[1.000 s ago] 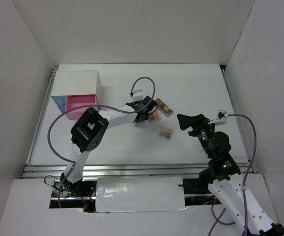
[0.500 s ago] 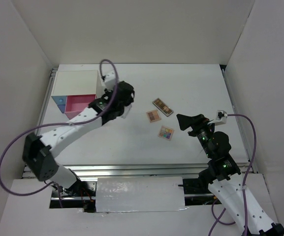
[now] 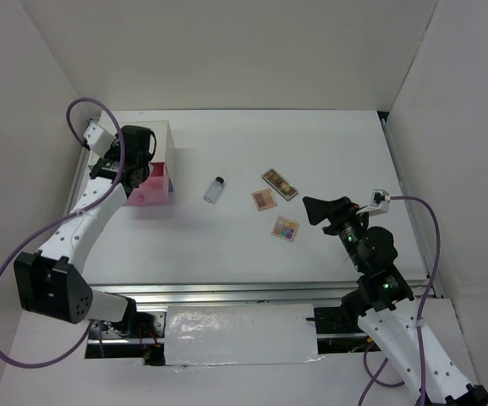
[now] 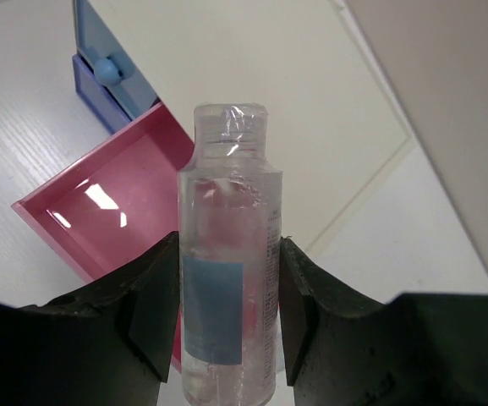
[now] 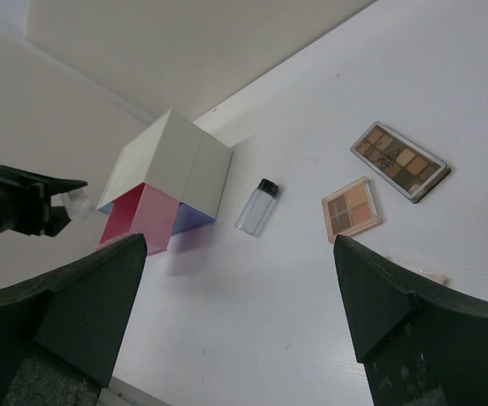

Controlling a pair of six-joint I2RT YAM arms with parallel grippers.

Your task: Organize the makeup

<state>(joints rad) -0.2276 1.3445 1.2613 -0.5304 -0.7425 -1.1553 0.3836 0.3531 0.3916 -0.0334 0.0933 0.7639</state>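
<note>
L claw [image 4: 229, 288] clamps clear tube [image 4: 231, 194] low on its body, above open pink drawer [image 4: 100, 211]. Risk: tube tilts or slips on release, misses drawer, rolls off. R claw [image 5: 237, 245] wide, empty; dark-capped bottle [image 3: 215, 189] lies on desk [image 3: 328, 144].

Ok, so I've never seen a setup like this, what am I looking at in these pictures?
A left robot arm and a right robot arm are bolted to a white table. One picture is from overhead; the other two are from cameras on each wrist. The left gripper pinches a clear plastic tube near the open pink drawer of a white box. The right gripper is open and empty. Lying on the table are a small clear dark-capped bottle, a brown eyeshadow palette, a pinkish-tan palette and a multicoloured palette, all flat.
</note>
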